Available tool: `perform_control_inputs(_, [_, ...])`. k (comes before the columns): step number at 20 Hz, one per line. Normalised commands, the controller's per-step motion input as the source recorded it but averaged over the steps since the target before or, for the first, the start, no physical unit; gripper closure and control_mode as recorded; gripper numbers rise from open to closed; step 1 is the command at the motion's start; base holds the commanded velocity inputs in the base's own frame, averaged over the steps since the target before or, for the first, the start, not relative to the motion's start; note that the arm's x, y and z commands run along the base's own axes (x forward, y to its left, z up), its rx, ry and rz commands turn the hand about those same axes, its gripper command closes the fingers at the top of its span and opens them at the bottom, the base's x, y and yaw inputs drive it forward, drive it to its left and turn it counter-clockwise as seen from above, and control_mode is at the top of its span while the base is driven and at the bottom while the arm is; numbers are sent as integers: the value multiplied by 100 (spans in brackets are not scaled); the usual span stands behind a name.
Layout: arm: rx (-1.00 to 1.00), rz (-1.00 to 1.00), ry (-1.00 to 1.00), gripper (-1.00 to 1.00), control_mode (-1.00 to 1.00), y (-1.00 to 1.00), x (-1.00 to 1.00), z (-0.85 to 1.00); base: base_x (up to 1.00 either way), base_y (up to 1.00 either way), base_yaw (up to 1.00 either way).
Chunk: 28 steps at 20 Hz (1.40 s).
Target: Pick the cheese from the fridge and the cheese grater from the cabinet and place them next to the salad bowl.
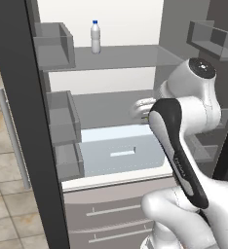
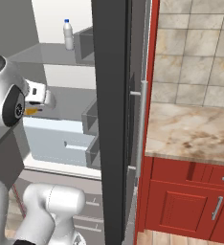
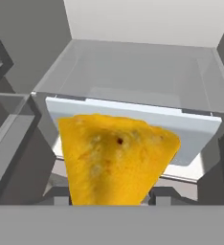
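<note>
gripper [image 2: 36, 106] clamped on cheese wedge [image 3: 115, 160], inside open fridge [image 1: 111, 58], above pale blue drawer [image 1: 118, 151]; bottle [image 1: 95, 36] at 12 o'clock on upper shelf

The cheese [image 3: 115, 158] hangs over the drawer [image 1: 121, 151] inside the fridge [image 1: 18, 121], bottle [image 1: 95, 36] on the shelf above.

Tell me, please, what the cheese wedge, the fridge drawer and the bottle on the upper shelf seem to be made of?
The cheese: a hard yellow-orange block, matte, with a mottled, pitted face.
The fridge drawer: probably plastic, pale blue and smooth, with a moulded slot handle.
The bottle: likely plastic, whitish body under a blue cap; too small to be sure.
</note>
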Motion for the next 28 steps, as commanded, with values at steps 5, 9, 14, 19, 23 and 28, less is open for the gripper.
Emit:
perform_control_inputs(5, [0,0,-7,100,-100,-5,-89,18,0,0,0])
perform_control_inputs(9, [0,-1,0,100,-100,-16,-77,25,0,0,0])
perform_control_inputs(14, [0,-2,2,100,-100,-6,-65,30,0,0,0])
perform_control_inputs(19, [0,-9,11,100,-100,-11,-17,19,0,0,0])
perform_control_inputs(23, [0,-11,3,100,-100,-14,-7,0,0,0,0])
perform_control_inputs(28, [0,0,0,100,-100,0,0,0,0,0,0])
